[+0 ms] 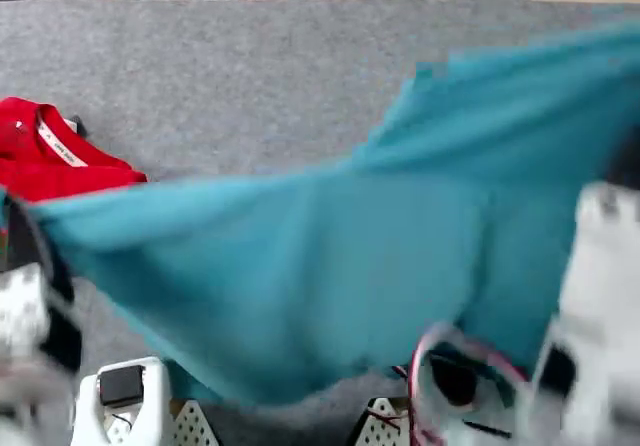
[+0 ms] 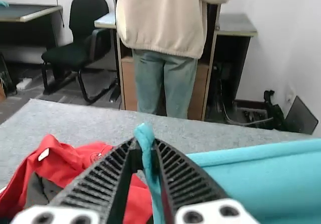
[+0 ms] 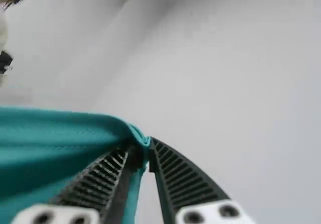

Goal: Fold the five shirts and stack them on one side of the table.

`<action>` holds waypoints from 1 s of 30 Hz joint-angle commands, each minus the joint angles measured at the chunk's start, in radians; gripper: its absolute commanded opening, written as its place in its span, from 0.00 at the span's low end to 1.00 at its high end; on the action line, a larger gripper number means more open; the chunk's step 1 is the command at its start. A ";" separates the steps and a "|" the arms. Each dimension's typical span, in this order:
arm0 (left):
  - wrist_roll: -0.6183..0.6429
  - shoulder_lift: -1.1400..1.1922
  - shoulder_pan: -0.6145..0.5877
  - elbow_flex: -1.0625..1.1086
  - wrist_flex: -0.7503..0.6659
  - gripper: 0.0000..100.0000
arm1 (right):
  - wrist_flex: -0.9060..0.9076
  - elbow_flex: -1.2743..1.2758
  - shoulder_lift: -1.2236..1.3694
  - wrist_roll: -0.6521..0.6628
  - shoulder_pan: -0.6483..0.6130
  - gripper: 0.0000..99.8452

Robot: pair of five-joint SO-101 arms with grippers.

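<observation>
Tabletop (image 1: pixel 250 76) viewed from above by the high camera; each wrist camera aimed closely along its own jaws, left level across the tabletop, right upward. Teal shirt (image 1: pixel 350 266) shared by all views.

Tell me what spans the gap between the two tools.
The teal shirt, pinched by the left tool and the right tool, hangs stretched between them above the gray table; the high view shows it.
</observation>
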 commanded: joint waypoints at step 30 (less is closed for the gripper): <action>-0.086 0.941 0.188 -0.288 -0.405 0.03 | 0.167 -0.321 0.702 -0.203 -0.044 0.02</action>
